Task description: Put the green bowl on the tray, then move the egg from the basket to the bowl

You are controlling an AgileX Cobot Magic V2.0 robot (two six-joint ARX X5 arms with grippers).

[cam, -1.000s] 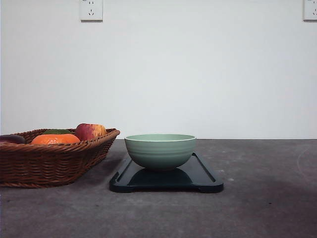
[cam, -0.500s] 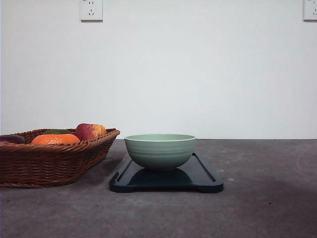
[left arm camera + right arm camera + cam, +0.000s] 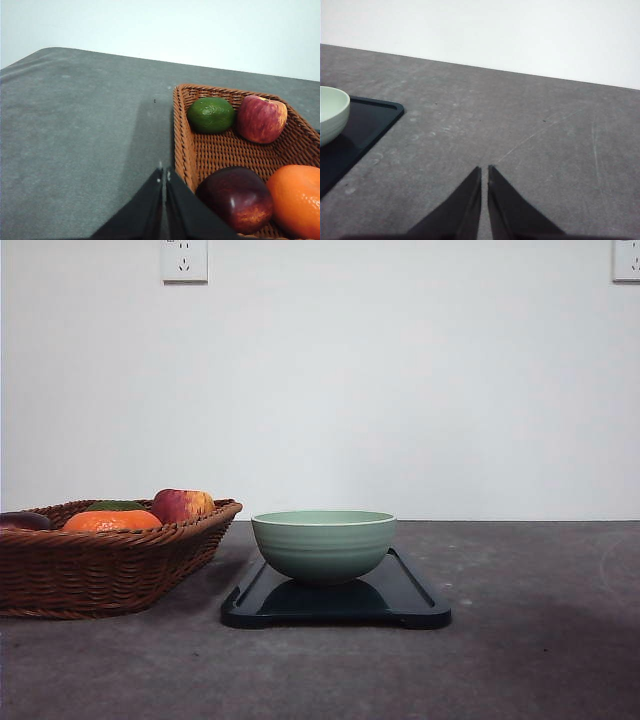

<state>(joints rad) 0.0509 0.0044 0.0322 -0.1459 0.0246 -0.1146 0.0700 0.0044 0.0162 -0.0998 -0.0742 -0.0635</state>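
Basket (image 3: 105, 560) at table left; holds orange (image 3: 110, 521), apple (image 3: 182, 505), dark reddish-brown egg (image 3: 234, 198). Left gripper (image 3: 164, 176) pressed together, empty, beside basket rim. Green bowl (image 3: 323, 545) sits on tray (image 3: 410, 600), centre. Right gripper (image 3: 484, 171) pressed together, empty, over bare table (image 3: 520, 130).

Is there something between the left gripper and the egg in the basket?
Only the near rim of the basket: the left gripper appears to be just outside it, and the egg lies just inside, beside the orange.
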